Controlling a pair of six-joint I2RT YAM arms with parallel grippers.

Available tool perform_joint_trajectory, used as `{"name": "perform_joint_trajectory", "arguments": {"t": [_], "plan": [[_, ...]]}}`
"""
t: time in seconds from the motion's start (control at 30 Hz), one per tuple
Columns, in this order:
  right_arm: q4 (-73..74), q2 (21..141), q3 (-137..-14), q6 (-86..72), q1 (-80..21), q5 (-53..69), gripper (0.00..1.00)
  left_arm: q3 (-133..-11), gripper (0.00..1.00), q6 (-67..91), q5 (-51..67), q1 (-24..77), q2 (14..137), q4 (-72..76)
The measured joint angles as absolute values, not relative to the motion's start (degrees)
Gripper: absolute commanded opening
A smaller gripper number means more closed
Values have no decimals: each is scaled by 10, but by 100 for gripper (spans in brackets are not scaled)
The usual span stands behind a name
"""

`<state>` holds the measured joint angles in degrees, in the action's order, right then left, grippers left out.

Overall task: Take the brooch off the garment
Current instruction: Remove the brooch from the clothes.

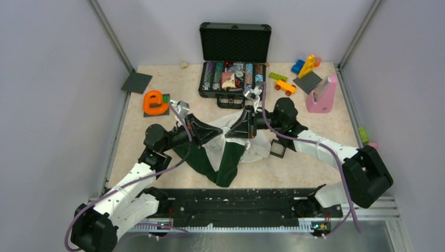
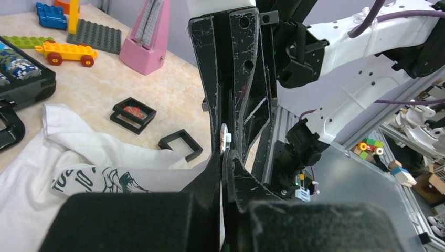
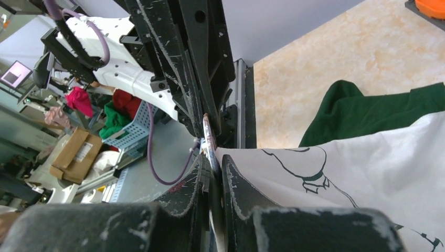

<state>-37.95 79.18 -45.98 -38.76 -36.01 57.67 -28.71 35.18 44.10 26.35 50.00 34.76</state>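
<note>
Brooch (image 3: 208, 137): thin, seen edge-on, at the white garment (image 3: 367, 173) edge.
Right claw (image 3: 212, 164): pinching brooch between its fingertips.
Left claw (image 2: 223, 157): pressed together, tip against brooch, facing right claw.

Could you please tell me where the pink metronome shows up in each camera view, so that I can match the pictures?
Top external: the pink metronome stands at the far right of the table, right of the open case.
Left wrist: top, left of centre, right of the toy car.
Right wrist: not in it.
Shared landmark: the white printed garment, in all three views.
</note>
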Motion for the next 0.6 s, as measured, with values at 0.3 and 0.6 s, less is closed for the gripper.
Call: {"name": "perform_joint_trajectory", "arguments": {"t": [0.3,0.6], "plan": [[-351,800,-467,-408,-360,564,0,-287,0,293,404,279,488,312],[-348,813,-467,-427,-359,564,1,-289,0,228,370,300,481,277]]}}
